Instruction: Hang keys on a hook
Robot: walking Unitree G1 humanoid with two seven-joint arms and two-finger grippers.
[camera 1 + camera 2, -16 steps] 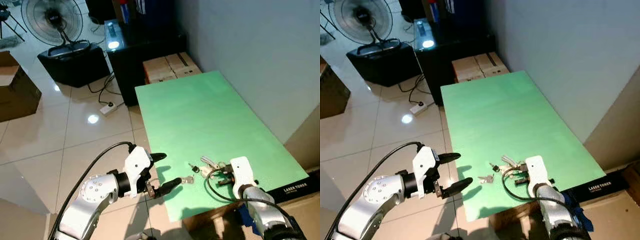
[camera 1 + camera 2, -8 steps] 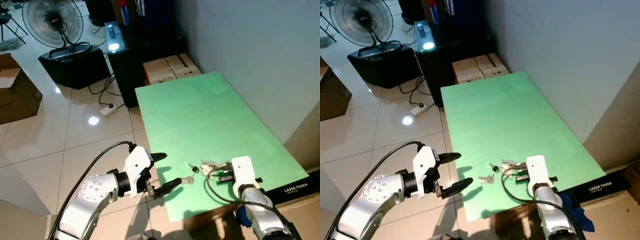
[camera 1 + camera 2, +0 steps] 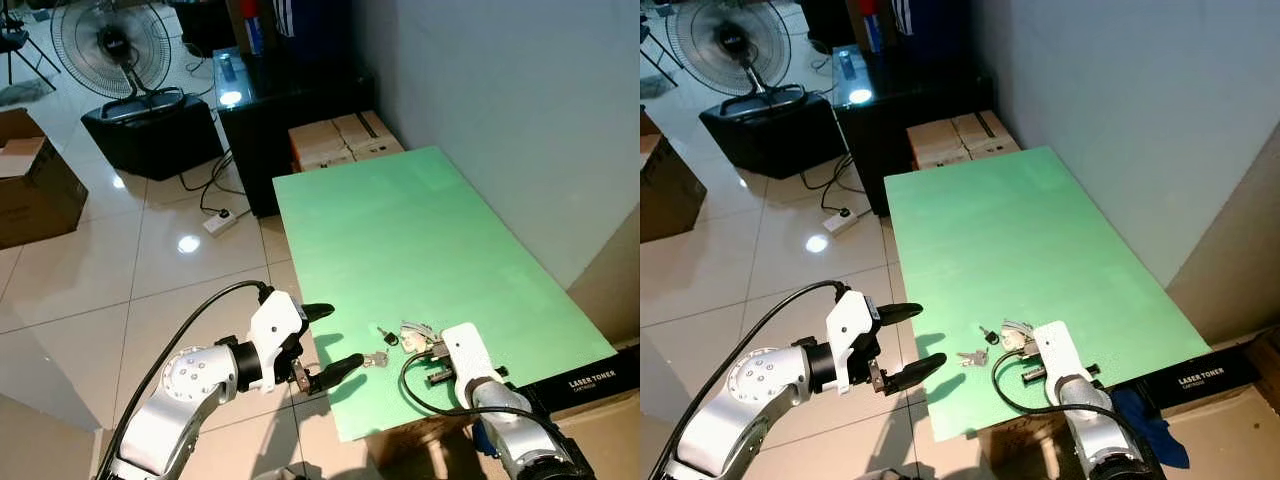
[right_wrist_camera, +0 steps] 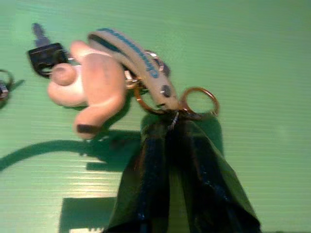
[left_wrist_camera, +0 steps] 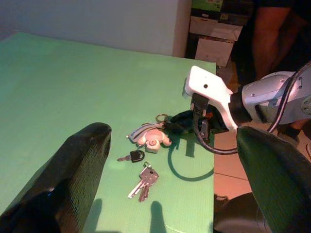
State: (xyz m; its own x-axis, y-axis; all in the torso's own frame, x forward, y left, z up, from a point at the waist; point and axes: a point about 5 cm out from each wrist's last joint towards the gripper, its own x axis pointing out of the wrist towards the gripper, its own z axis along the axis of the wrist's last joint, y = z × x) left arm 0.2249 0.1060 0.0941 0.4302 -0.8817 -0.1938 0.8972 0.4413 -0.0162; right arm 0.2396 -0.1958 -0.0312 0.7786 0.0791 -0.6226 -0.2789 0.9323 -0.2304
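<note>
Keys (image 4: 112, 77) lie on the near end of the green table (image 3: 400, 230), and the right gripper (image 4: 175, 127) has its fingers pinched together at the bunch's brass ring. Left gripper (image 3: 325, 345) hovers spread wide, holding nothing, near the table's left edge. Lifting and hanging remain.

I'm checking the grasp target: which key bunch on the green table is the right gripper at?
The bunch with the pale figure charm and strap: the right gripper is pinched at its ring. The plain silver keys lie apart, nearer the table edge.
</note>
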